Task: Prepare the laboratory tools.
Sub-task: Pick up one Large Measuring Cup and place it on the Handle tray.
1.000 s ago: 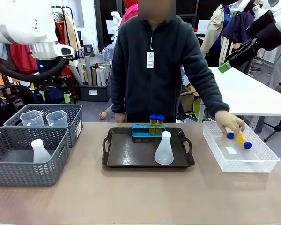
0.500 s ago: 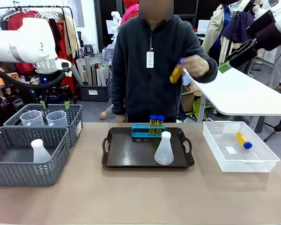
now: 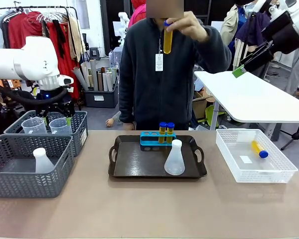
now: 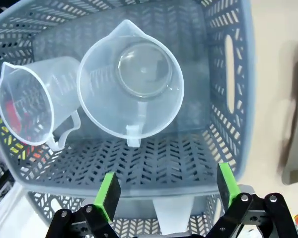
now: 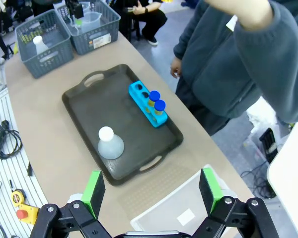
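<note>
Left pincer, jaws released and empty, hovers over the far grey basket at the bench's left. It is directly above two clear measuring beakers, which stand side by side and seem to touch. Just nearer, a second grey basket holds one conical flask. At centre, a dark tray carries a blue rack with two capped yellow tubes; a second flask stands just in front of the rack. Behind the tray, the person's hand lifts a third tube high. A fourth tube lies in the white crate at the right. Right pincer, likewise released and empty, hangs high, looking down on tray and crate. Probable hazard: in descending onto one beaker, the left pincer could catch the neighbouring beaker or the basket wall. The thin, smooth beaker wall could also slip from the pads and tip both vessels.
</note>
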`<state>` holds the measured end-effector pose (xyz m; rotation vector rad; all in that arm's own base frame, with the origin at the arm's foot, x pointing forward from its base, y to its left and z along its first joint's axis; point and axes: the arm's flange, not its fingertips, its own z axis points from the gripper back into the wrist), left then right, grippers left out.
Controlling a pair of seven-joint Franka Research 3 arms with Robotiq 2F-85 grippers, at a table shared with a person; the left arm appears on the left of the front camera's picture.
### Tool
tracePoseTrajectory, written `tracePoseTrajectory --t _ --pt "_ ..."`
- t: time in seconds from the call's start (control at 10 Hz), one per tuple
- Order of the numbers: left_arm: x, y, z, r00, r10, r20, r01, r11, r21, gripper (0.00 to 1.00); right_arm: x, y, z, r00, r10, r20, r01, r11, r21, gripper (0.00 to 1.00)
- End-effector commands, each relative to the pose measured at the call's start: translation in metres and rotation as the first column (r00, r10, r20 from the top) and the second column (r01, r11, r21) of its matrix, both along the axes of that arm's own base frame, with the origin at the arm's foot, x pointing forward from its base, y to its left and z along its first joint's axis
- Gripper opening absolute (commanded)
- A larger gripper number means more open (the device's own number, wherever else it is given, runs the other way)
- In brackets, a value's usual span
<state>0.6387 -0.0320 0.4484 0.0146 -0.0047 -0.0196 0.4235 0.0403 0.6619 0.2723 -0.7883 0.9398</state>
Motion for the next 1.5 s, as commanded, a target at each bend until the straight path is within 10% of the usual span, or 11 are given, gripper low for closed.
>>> tracePoseTrajectory --t 0.0,0.8,1.4 --pt "0.002 0.01 -0.009 1.0 0.002 0.002 -0.002 1.0 -0.011 1.0 0.0 0.0 0.001 1.0 0.004 0.003 -0.004 1.0 0.006 1.0" --pt "0.015 0.025 -0.058 1.0 -0.015 0.013 0.015 1.0 -0.007 1.0 0.0 0.0 0.001 1.0 0.004 0.003 -0.004 1.0 0.006 1.0" --pt "0.012 0.032 -0.051 0.997 -0.011 0.082 0.011 1.0 0.005 0.0 0.0 0.0 0.001 1.0 0.004 0.003 -0.004 1.0 0.006 1.0"
